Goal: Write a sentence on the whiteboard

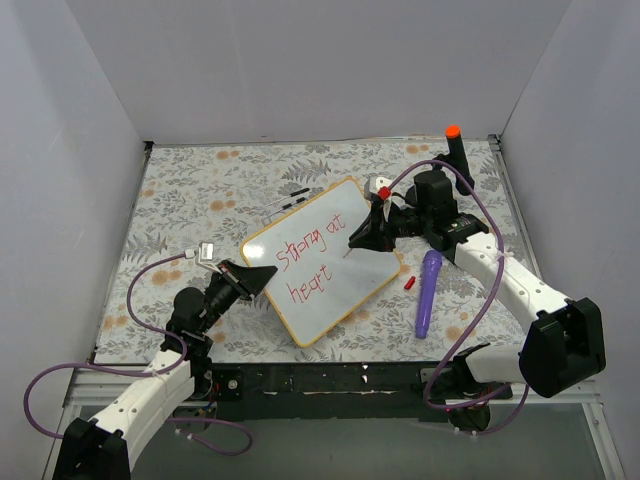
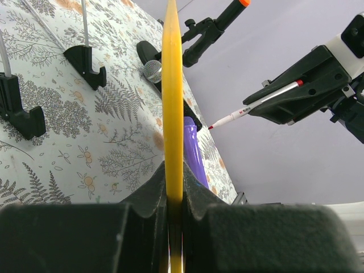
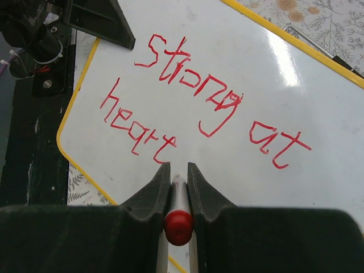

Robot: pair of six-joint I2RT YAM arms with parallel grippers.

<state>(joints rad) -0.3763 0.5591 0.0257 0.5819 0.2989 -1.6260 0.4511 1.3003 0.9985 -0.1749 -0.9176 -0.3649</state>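
Frame centre: whiteboard (image 1: 350, 285). Lower left: left gripper (image 1: 267, 278) clamped on its edge, steadying it for writing; right gripper (image 1: 357, 241) clamped on red marker (image 3: 178, 226), tip beside "heart", likely ready to extend sentence (image 3: 196, 91).

Whiteboard (image 1: 340, 268) glossy, smooth; table cover (image 1: 185, 190) matt; marker (image 2: 253, 108) smooth plastic; left gripper (image 1: 268, 275) matt.

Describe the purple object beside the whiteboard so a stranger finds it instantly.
Find the whiteboard with red writing, mid-table. To its right, past a tiny red cap, lies the purple object. It is a thick straight stick lying flat, unlike the thin looping purple cables.
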